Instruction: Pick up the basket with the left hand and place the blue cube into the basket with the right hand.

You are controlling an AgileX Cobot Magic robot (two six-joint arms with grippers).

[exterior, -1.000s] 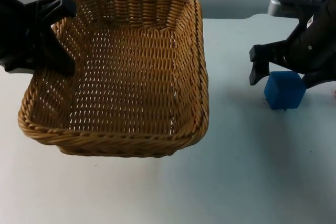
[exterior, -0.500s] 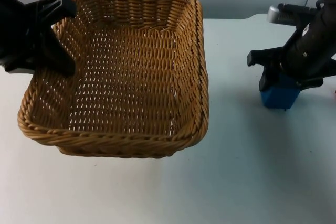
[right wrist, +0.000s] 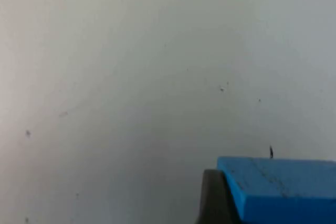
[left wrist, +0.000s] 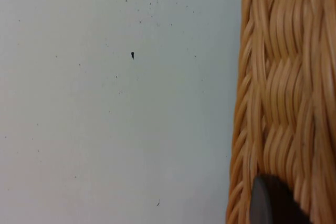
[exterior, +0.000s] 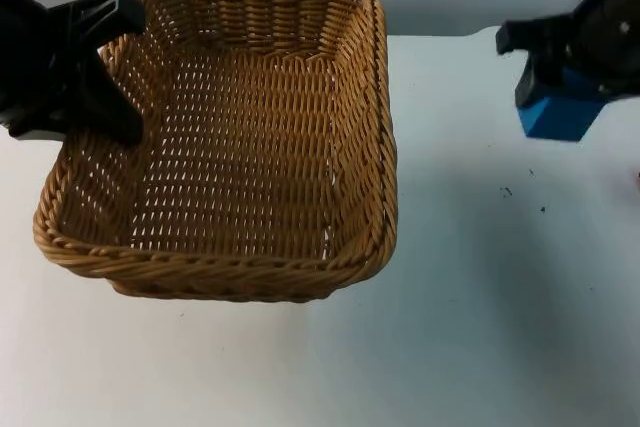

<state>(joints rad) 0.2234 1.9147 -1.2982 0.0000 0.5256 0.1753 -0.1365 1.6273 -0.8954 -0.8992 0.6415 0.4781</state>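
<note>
The left gripper holds the tan woven basket by its rim. The right gripper squeezes the small blue cube, up off the white table. A weak squeeze could drop it outside the basket.

Wicker basket tilted, apparently lifted; blue cube raised off table, well right.

Right wrist view: the blue cube sits against a black fingertip of the right claw, which touches the cube's side face. The cube's top face carries faint dark scuffs. Beyond it lies the white worktop, marked with a few small dark specks.
</note>
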